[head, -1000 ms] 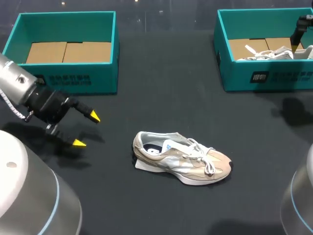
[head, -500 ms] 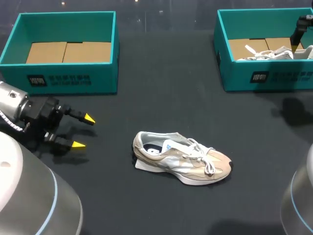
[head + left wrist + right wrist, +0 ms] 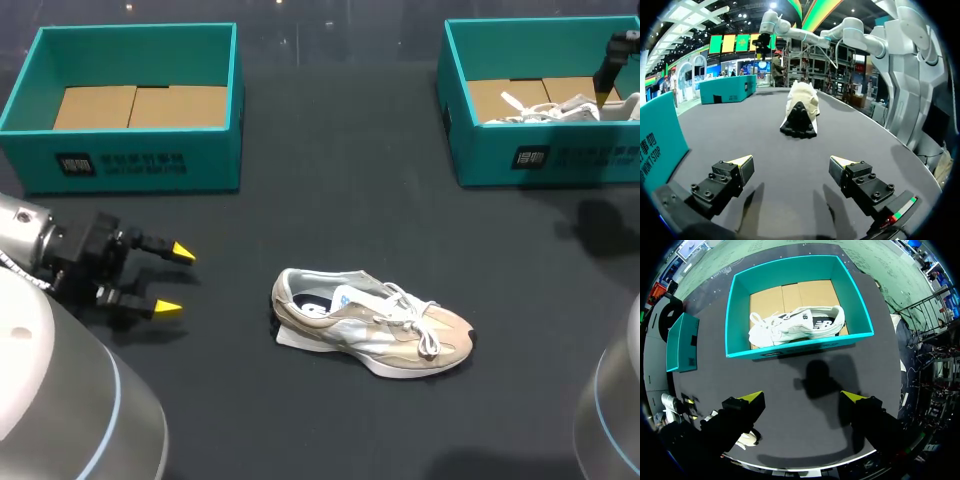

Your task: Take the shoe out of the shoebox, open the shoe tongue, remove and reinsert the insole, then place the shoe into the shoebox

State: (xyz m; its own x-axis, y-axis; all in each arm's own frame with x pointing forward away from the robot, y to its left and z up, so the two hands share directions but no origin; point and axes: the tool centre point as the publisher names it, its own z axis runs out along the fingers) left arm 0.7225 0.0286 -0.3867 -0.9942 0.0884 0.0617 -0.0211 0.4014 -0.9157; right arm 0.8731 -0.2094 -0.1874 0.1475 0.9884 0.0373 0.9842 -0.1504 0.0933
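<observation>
Beige sneaker (image 3: 372,335) lying well ahead of left gripper (image 3: 177,281); fingers (image 3: 183,254) gaping wide, gripping nothing; tongue-opening probably coming up, calling for advancing toward the laces (image 3: 425,325).

Even light from overhead falls on the dark table (image 3: 340,200), and small glints dot its far edge. Soft shadows lie under the left gripper (image 3: 177,280) and beside the shoe (image 3: 370,325). A broad dark shadow lies before the right-hand shoebox (image 3: 540,155).
</observation>
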